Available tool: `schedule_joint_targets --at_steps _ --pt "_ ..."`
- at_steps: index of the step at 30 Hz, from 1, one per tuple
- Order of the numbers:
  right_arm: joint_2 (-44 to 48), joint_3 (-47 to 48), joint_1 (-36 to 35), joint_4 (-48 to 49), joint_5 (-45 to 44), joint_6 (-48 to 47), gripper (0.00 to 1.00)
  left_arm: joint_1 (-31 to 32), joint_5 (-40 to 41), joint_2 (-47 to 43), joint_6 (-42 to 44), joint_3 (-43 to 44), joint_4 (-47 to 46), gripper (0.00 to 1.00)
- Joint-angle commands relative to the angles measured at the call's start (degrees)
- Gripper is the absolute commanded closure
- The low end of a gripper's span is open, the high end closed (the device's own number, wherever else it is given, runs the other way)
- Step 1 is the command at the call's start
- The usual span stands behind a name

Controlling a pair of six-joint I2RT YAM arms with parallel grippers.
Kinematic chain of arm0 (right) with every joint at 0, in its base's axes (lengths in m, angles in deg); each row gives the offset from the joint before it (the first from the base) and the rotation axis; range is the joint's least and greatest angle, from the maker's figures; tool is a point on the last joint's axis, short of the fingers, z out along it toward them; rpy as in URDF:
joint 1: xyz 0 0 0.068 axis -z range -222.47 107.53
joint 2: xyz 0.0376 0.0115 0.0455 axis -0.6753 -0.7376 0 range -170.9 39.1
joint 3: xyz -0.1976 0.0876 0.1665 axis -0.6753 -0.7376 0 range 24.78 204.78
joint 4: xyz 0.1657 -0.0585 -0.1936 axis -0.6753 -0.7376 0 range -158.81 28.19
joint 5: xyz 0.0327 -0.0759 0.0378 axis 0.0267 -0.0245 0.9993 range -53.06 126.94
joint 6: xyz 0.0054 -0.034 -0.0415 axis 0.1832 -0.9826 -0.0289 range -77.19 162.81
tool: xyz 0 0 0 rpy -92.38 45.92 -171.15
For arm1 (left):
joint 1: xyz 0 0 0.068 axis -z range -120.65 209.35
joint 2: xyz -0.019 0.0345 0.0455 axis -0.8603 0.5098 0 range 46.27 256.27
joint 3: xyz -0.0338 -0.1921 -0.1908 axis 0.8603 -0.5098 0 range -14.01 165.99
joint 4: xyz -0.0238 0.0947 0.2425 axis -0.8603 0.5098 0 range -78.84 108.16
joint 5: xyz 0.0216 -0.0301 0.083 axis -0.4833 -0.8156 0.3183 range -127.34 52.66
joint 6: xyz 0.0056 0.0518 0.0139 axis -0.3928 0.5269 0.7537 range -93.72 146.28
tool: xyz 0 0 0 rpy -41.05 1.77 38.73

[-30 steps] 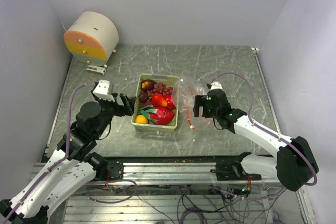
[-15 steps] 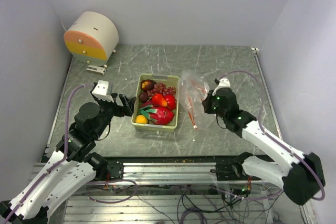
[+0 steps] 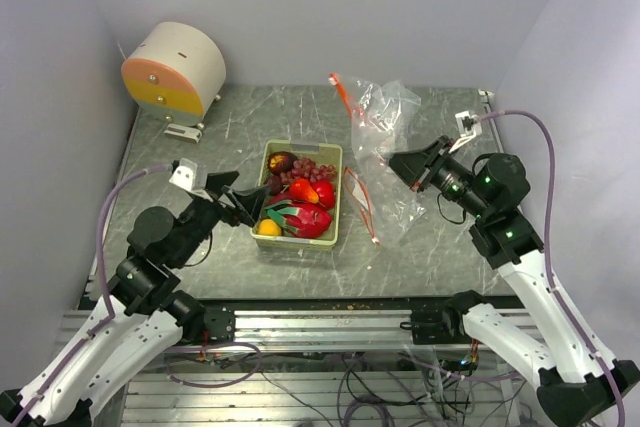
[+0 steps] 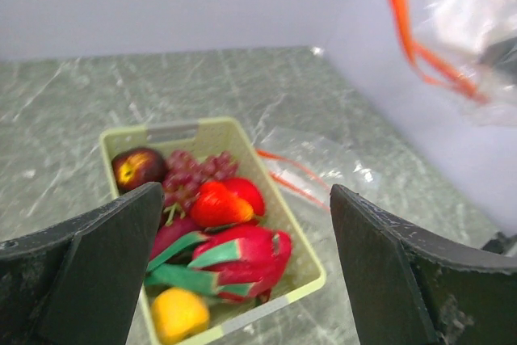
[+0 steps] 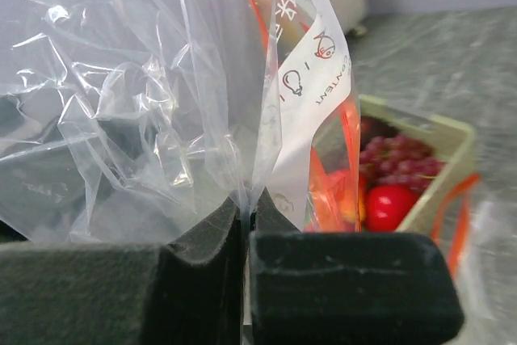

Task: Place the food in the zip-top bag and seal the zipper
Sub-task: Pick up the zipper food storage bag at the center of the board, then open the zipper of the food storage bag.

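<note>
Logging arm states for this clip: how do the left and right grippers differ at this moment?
The left gripper stands wide open and empty; the right gripper is shut on the clear zip-top bag. The left gripper is held high, left of the green tray, facing the food; the right gripper is right of the tray, holding bag plastic up. Both are black, and neither touches the food.

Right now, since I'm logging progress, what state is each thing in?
Bag, held up, looks empty.
Right end effector, shut on the bag.
Left end effector, open, holding nothing.
Food, in the tray, none bagged.
Tray, upright, filled with food.
</note>
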Motion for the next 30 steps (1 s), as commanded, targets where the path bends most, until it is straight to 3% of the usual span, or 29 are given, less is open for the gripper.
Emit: schedule_joint_targets --at_steps 1,5,10,20,21,24,30 --pt "-1.7 2.0 0.9 9.5 20.5 10.3 1.00 -0.3 -9.1 -1.0 -1.4 -0.2 -13.5 0.04" --pt "-1.4 2.4 0.9 19.4 30.3 18.3 1.00 -0.3 -15.0 -0.4 -2.6 -1.0 -24.2 0.04" --pt "-0.4 3.3 0.9 28.6 36.5 25.4 1.00 -0.4 -19.8 0.2 -6.1 -4.0 -38.4 0.04" --pt "-2.0 -2.6 0.8 54.1 39.3 45.2 1.00 -0.4 -26.9 9.1 -15.7 -5.9 -63.3 0.04" --pt "-2.0 -3.2 0.8 55.9 39.2 47.0 1.00 -0.4 -27.4 10.2 -16.9 -6.0 -66.0 0.00" --pt "-1.9 -4.0 0.8 58.1 38.8 48.5 1.00 -0.3 -29.9 14.4 -19.4 -4.5 -69.7 0.20" --pt "-2.5 -4.0 0.7 55.7 38.2 46.2 1.00 0.2 -30.1 21.7 -21.4 -1.6 -74.9 0.19"
